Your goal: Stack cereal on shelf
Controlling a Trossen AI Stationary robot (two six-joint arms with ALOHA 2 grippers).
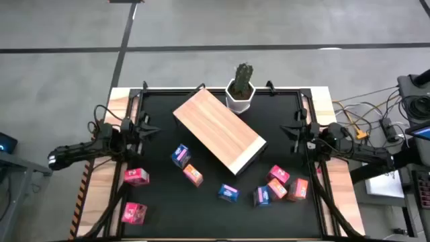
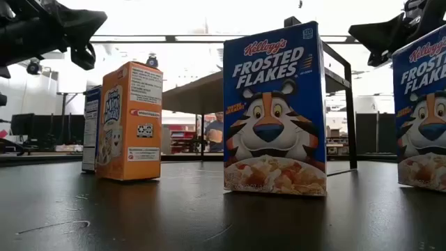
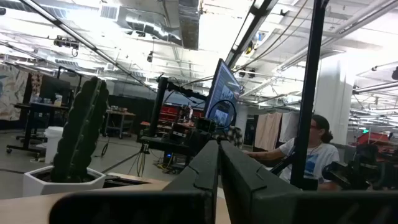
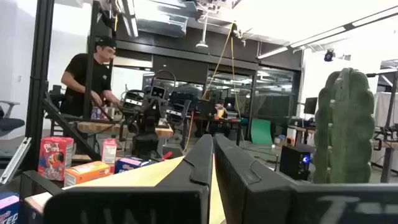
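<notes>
The shelf (image 1: 219, 130) stood askew on the black table (image 1: 161, 195), its long far side almost touching the white pot of the cactus (image 1: 240, 87) at the table's far edge. No cereal stood on it. Nearest the shelf, just off its long near side, were a blue box (image 1: 180, 155) and an orange box (image 1: 193, 175); farther out from that side lay a second blue box (image 1: 228, 193). Off the shelf's near right corner sat a cluster: a pink box (image 1: 279, 175), an orange box (image 1: 276, 189), a blue box (image 1: 262, 195) and a red-orange box (image 1: 298, 189), close together. Well apart from the shelf, toward the left arm's side, lay two pink boxes (image 1: 136, 176) and (image 1: 134, 214). In the low view, a Frosted Flakes box (image 2: 274, 110) stood upright, with an orange box (image 2: 129, 123) upright to its left. The left gripper (image 1: 149, 129) hung beside the shelf's left end, above the table, its fingers (image 3: 205, 171) pressed together on nothing. The right gripper (image 1: 287, 130) hung off the shelf's right end, fingers (image 4: 200, 160) likewise closed and empty. People showed in the room beyond the table.
</notes>
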